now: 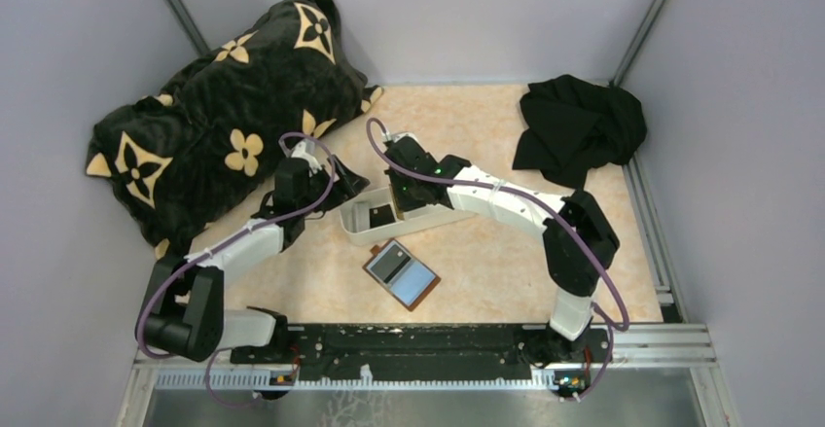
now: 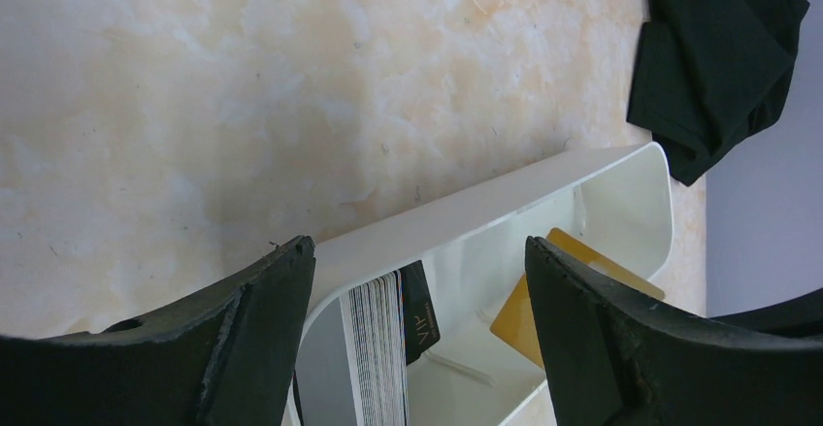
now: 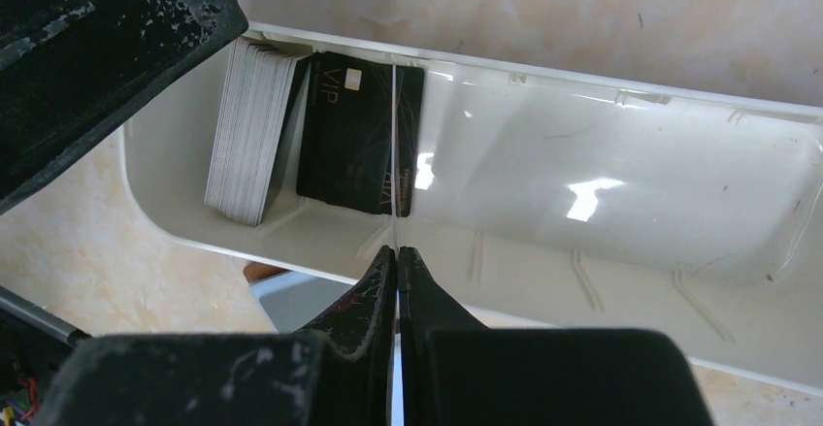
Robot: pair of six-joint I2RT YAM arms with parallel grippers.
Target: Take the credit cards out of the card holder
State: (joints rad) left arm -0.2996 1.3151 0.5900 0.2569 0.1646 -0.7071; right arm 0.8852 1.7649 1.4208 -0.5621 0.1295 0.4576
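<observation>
Over the white tray (image 3: pixel 582 280) at mid-tabletop (image 1: pixel 486 262), the right pincer (image 3: pixel 397 249) hovers with its fingers pressed together. They appear to pinch a credit card (image 3: pixel 396 154), which shows only as a thin pale edge. Below it in the tray's left end lie a stack of cards (image 3: pixel 250 135) and a black VIP card (image 3: pixel 349 135). The tray is empty further along. The left pincer (image 2: pixel 419 246) hangs spread and empty just beside the tray's left end.

The card holder (image 1: pixel 401 273) lies open on the tabletop just near of the tray, brown rim up and blue-grey pockets showing. Whether any card remains inside is too small to tell.

The drop looks like the risk from here. Held on edge above the near wall, the card could catch the rim or a rib on release and tip out onto the tabletop or the card holder. It could also cling to a finger pad and lift away with the arm. The two pincers sit close, so a careless retreat might clip the tray and scatter the stack.
</observation>
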